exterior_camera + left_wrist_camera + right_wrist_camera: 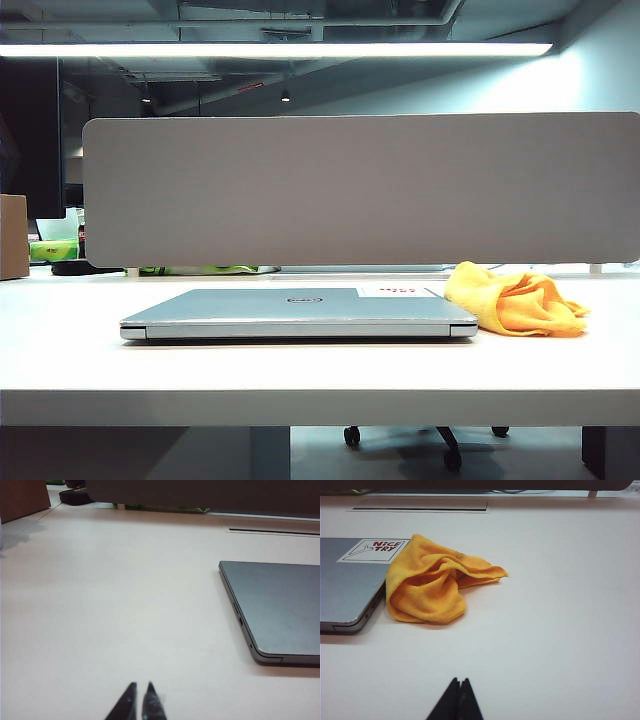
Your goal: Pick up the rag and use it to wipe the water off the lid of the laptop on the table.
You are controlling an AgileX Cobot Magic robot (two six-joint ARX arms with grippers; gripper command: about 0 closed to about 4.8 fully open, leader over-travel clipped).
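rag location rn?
In the exterior view the rag lies crumpled on the table, right of centre, against the laptop's right edge near its white sticker; neither pincer holds it.

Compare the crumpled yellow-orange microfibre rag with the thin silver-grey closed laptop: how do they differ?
The yellow-orange microfibre rag is soft, folded and heaped; the silver-grey laptop is rigid, flat and closed. The rag is much narrower than the laptop. The rag is plain, while the laptop bears a sticker. Both lie on the white table, side by side.

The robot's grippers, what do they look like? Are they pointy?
Yes. Only the fingertips show. The left gripper has two thin black pointed fingers with shiny specks. The right gripper has two plain black pointed fingers. No cables, markings or arms are in view.
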